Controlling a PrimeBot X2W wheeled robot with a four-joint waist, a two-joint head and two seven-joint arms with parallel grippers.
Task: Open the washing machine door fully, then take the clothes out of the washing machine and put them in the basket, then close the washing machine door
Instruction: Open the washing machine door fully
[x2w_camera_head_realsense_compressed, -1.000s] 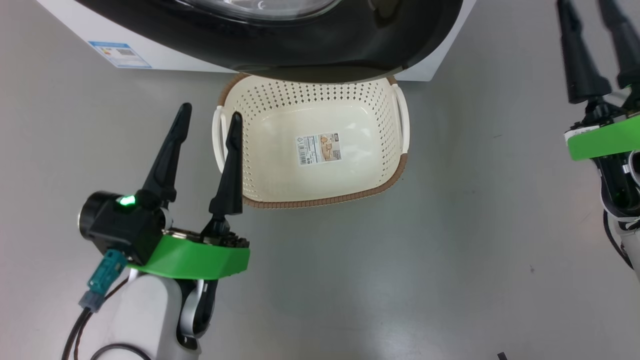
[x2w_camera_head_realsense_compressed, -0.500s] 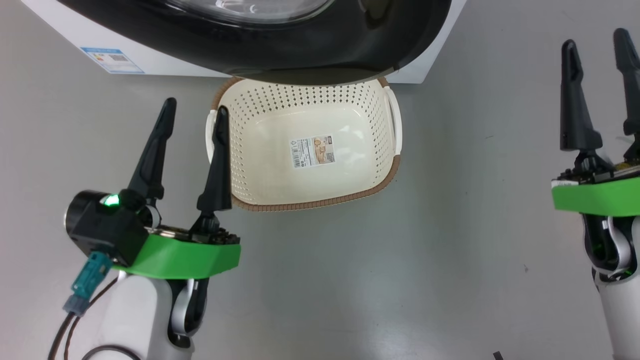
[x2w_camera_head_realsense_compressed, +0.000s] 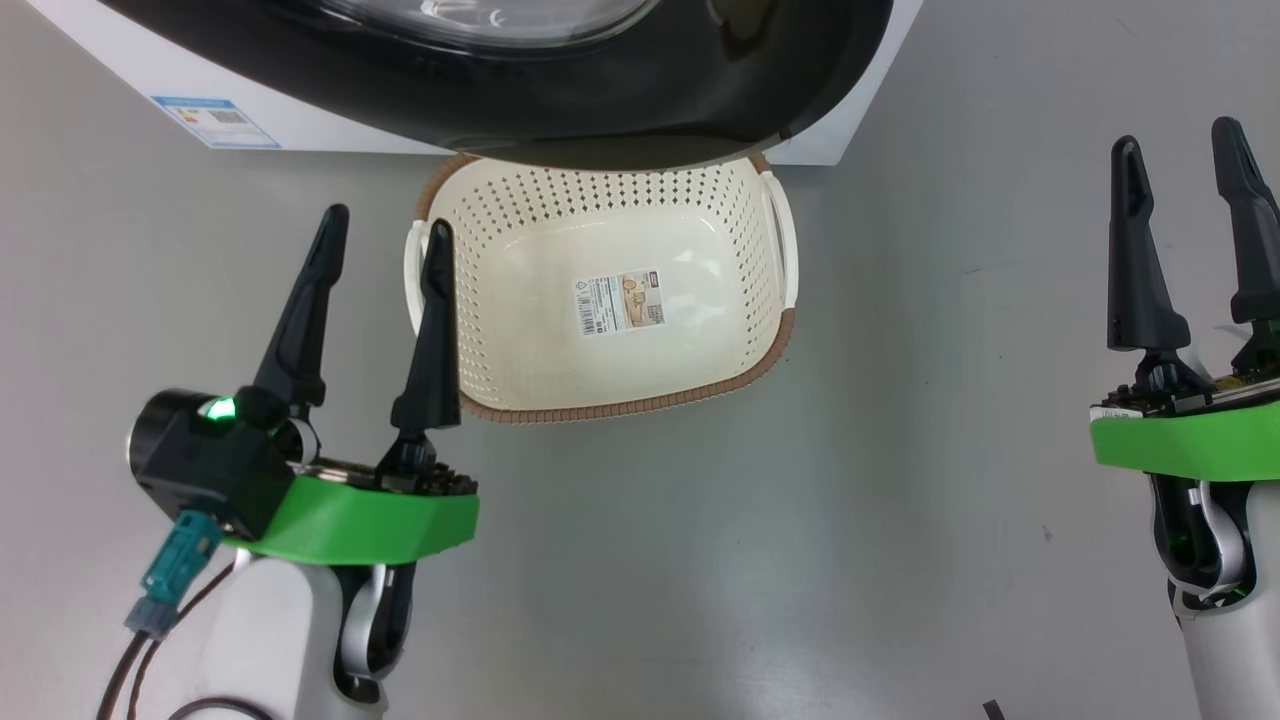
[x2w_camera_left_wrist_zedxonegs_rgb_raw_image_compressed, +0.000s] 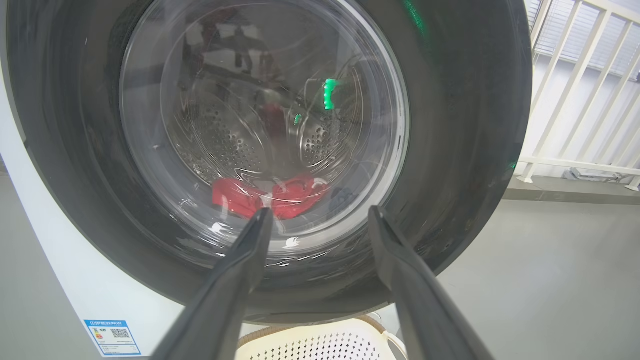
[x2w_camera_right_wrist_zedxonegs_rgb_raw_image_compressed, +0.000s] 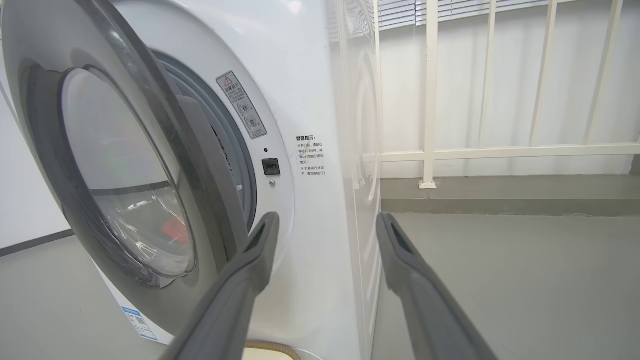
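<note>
Door (x2w_camera_head_realsense_compressed: 600, 110) ajar, not fully open, top of head view. Clothes (x2w_camera_left_wrist_zedxonegs_rgb_raw_image_compressed: 270, 195) in drum (x2w_camera_left_wrist_zedxonegs_rgb_raw_image_compressed: 220, 145), mid left wrist view. Basket (x2w_camera_head_realsense_compressed: 620, 408) empty, just below door. Left tool (x2w_camera_head_realsense_compressed: 387, 225) & right tool (x2w_camera_head_realsense_compressed: 1178, 135) spread wide, empty. Nearly all left to do.

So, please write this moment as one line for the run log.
washing machine door: partly open | clothes: inside washing machine | basket: empty | left gripper: open, empty | right gripper: open, empty
</note>
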